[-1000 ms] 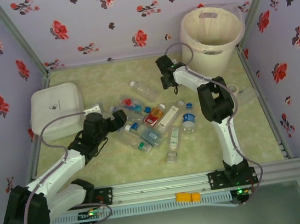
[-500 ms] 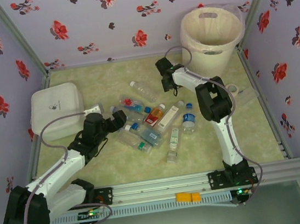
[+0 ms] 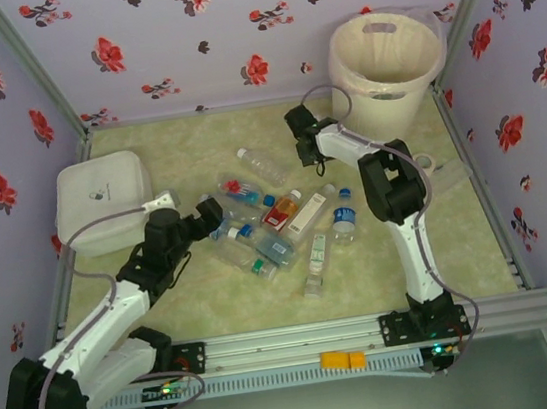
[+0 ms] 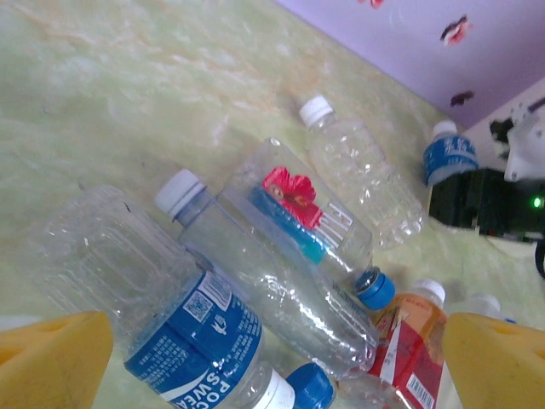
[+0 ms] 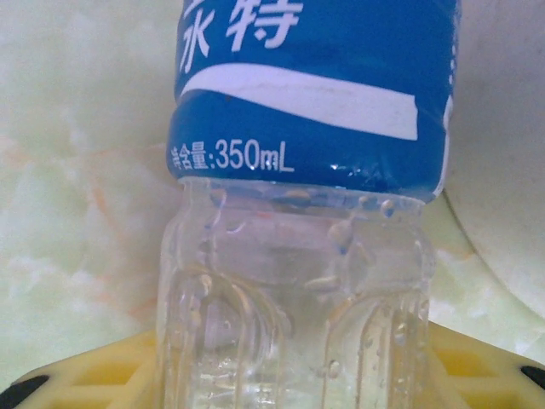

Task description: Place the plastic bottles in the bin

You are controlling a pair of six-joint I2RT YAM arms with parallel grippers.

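The right end effector (image 3: 305,150) is pinching a blue-labelled bottle (image 5: 298,213) near the bin (image 3: 392,93), apparently for lifting it in, while the left end effector (image 4: 272,366) is hovering spread over the heaped bottles (image 4: 281,273) on the tabletop (image 3: 460,240).

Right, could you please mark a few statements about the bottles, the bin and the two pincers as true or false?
1. The bin stands upright at the far right of the table. True.
2. The left pincer is shut on a bottle. False: its yellow fingers stand wide apart above the heap of bottles.
3. A blue-labelled bottle sits between the fingers of the right pincer. True.
4. The white box lies right beside the bin. False: it lies on the left side of the table.
5. The orange-red bottle is in the bin. False: it lies on the table among the other bottles.
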